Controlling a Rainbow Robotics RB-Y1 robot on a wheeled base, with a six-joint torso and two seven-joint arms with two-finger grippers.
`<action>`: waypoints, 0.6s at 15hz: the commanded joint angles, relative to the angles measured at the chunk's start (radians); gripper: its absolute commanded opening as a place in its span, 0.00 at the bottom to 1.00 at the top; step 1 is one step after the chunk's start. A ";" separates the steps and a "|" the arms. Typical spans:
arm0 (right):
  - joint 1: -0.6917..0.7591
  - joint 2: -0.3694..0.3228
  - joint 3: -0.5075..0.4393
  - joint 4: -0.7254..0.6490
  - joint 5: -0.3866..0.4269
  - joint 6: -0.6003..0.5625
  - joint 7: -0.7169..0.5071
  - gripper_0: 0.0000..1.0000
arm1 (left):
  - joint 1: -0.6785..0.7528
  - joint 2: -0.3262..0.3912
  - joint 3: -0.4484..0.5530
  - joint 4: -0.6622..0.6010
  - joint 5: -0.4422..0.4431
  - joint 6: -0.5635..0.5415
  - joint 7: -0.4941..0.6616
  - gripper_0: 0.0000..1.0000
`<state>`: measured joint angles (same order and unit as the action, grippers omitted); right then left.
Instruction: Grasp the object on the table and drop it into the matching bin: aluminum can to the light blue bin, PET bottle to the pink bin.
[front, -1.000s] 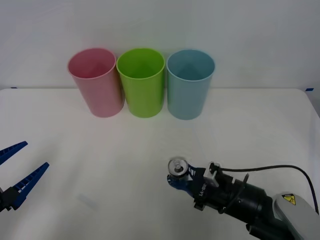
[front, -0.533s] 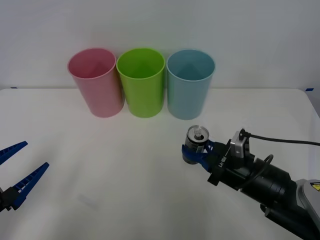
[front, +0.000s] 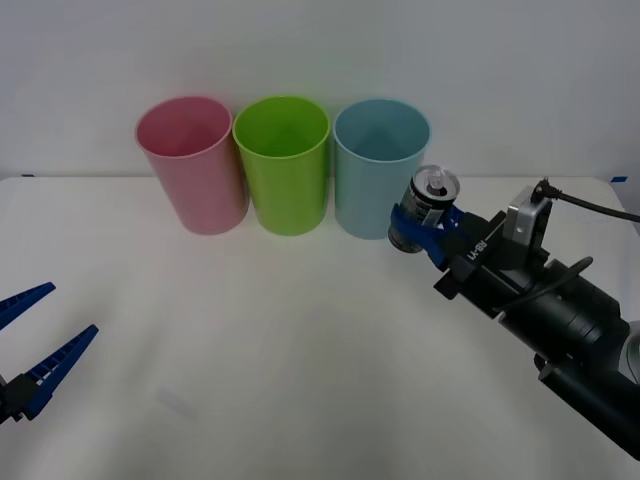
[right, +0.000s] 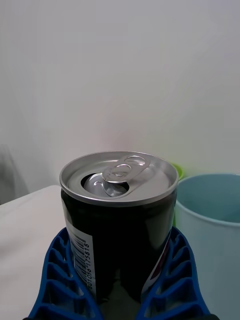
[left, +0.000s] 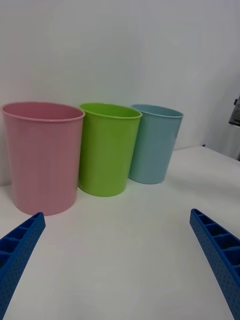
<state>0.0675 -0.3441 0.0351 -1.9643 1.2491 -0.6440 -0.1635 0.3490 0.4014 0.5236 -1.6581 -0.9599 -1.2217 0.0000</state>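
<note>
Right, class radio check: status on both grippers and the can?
Right gripper shut on aluminum can, lifted beside light blue bin. Left gripper open, idle. Nothing blocking.

A plain, pale grey-white wall (front: 320, 50) fills the upper part of the frame, bare and evenly lit, with no hard shadows falling across it. Below it a broad white surface runs from edge to edge, meeting the wall in a straight line roughly a third of the way down. Small blue marks (front: 620, 179) sit at that line's far right and far left ends, and a faint grey smudge (front: 176, 403) shows at lower left.
</note>
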 joint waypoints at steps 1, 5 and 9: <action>-0.061 -0.007 0.000 -0.001 0.033 0.070 -0.013 0.00 | 0.000 0.000 0.000 0.000 0.000 0.000 0.000 1.00; -0.149 -0.021 0.000 0.022 0.092 0.136 -0.110 0.00 | 0.000 0.000 0.000 0.000 0.000 0.000 0.000 1.00; -0.301 -0.018 -0.004 0.147 0.133 0.144 -0.185 0.00 | 0.000 0.000 0.000 0.000 0.000 0.000 0.000 1.00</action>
<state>-0.2097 -0.3641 0.0299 -1.8443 1.3807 -0.4999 -0.3472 0.3491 0.4014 0.5236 -1.6581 -0.9599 -1.2217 0.0000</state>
